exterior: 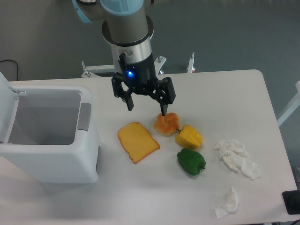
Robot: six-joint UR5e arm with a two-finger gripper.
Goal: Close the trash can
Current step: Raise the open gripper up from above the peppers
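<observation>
Trash can at the bench's left edge is sat open, lid up. Hand is spread, nothing gripped, mid-bench. Probably approach stage; lid needs reaching next.

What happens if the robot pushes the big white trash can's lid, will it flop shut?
Probably it would swing rather than flop: the lid looks like stiff flat plastic, standing up at the left edge of the trash can. The bin looks empty inside, so it may be light and slide on the smooth table if pushed hard. The open gripper hangs apart from it.
</observation>
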